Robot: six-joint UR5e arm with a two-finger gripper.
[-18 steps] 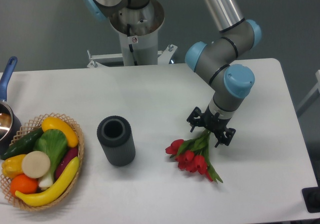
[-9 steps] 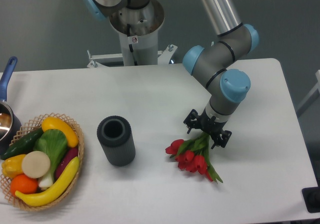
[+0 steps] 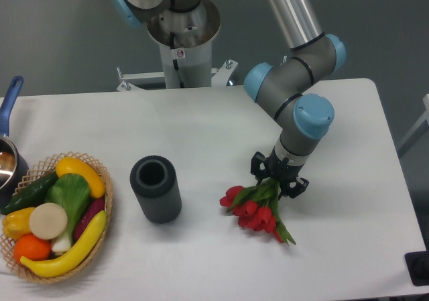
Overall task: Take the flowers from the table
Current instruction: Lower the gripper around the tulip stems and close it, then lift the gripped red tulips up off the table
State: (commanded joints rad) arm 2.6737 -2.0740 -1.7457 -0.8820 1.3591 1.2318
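Plainly, the risk lies in how little of the bunch sits inside the gripper [image 3: 278, 180]; its jaws appear drawn in around the green stem end of the flowers [image 3: 253, 209], low over the table [image 3: 348, 200], though the camera looks down past the wrist and hides the contact itself, so I judge the grip closed on the stems rather than see it outright; the red heads fan out toward the front left of the gripper, near the middle right of the table, and whether they rest on the surface or hang just clear of it cannot be told from this angle. If the fingers have caught only a few of the thin stems, a lift could draw those out and leave the rest lying where they are; if the hold sits at the very tip, the heavier heads may droop and swing, and the bunch could rotate or slide free. A tight squeeze on such slender stems might also bend or crush them; a jaw tip so near the tabletop could scrape it on a tilted rise. The dark grey cylinder [image 3: 156, 188] stands well apart to the left, and the wicker basket [image 3: 107, 180] of produce farther still; neither looks likely to be struck on a straight upward lift.
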